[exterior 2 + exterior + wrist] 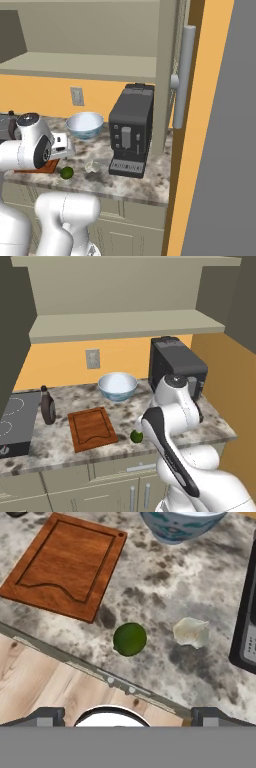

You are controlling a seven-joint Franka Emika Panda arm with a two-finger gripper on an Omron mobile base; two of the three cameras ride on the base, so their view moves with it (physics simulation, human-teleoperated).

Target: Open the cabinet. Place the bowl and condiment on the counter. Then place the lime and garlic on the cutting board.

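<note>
The pincer [128,719] hung over the counter's [165,587] front edge, its 2 tips set wide apart and empty. Just ahead of it lay the lime [130,639], dark green and round, with the pale, lumpy garlic [191,632] beside it. Farther off sat the reddish, grooved cutting board [65,564], apparently bare, and the blue-patterned bowl [177,526]

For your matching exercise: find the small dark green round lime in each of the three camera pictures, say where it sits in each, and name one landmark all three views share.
Left base view: the small dark green round lime lies near the counter's front edge, right of the reddish-brown wooden cutting board, beside the arm.
Right base view: lime at lower left, just right of the board's corner.
Hand view: lime near centre, below-right of the board.
Shared landmark: the cutting board.
</note>
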